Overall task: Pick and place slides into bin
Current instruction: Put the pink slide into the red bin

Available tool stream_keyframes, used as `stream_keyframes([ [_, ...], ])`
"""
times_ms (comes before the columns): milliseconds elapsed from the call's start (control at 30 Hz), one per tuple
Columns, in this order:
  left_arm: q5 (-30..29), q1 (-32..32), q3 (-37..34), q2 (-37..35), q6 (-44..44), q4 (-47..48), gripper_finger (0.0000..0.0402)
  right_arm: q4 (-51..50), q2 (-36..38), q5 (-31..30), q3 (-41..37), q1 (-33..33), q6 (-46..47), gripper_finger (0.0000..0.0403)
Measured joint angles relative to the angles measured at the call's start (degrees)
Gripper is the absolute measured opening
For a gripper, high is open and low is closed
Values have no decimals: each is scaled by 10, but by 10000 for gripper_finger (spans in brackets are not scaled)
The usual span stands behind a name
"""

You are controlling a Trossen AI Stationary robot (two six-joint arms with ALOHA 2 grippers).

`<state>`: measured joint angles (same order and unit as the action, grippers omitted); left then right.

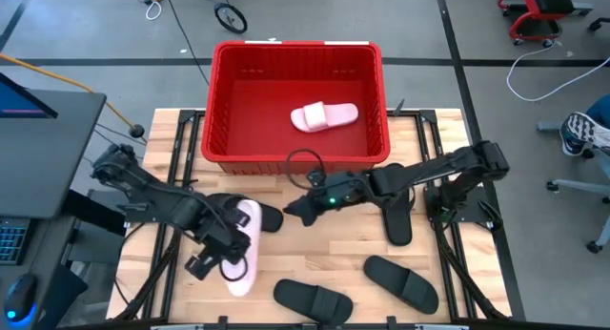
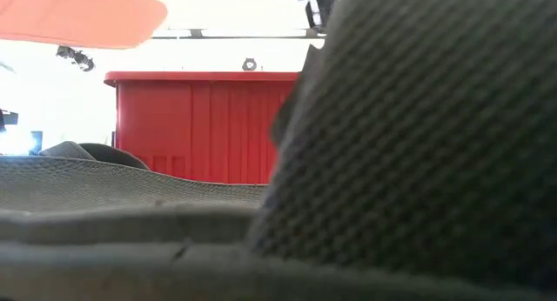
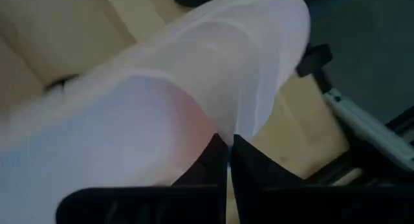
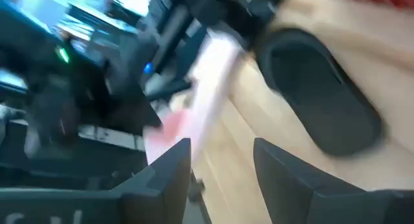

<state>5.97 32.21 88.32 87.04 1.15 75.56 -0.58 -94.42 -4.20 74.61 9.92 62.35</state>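
A pale pink slide (image 1: pixel 324 115) lies inside the red bin (image 1: pixel 214 101) at the table's far side. A second pale pink slide (image 1: pixel 244 254) is at the near left, with my left gripper (image 1: pixel 229 242) shut on it. My right gripper (image 1: pixel 297 213) is open and empty near the table's middle, next to a black slide (image 1: pixel 270 218). That black slide (image 4: pixel 323 101) lies on the wood ahead of the open right fingers. Three more black slides lie on the table: one (image 1: pixel 397 217) under the right arm and two (image 1: pixel 312 299) (image 1: pixel 400 280) by the near edge. My left gripper pinches the pale pink slide at its edge (image 3: pixel 223 123) between its two fingers (image 3: pixel 249 160), which are nearly closed. The slide fills the view beyond the fingers. I cannot tell which part of the edge it is, nor whether the slide is clear of the table.
The bin (image 2: pixel 200 127) stands across the far middle of the table. A black slide (image 2: pixel 418 136) close to the low camera blocks most of that view. Bare wood (image 1: pixel 324 249) lies between the two arms. Cables and chairs are on the floor beyond the table.
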Motion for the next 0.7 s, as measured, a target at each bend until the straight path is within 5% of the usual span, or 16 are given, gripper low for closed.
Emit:
stream_keyframes([
  [433, -46, -41, 52, 72, 153, 30, 8, 40, -64, 142, 0, -57, 19, 175],
  [700, -46, -64, 51, 72, 161, 26, 8, 40, -70, 137, 0, -68, -6, 213],
])
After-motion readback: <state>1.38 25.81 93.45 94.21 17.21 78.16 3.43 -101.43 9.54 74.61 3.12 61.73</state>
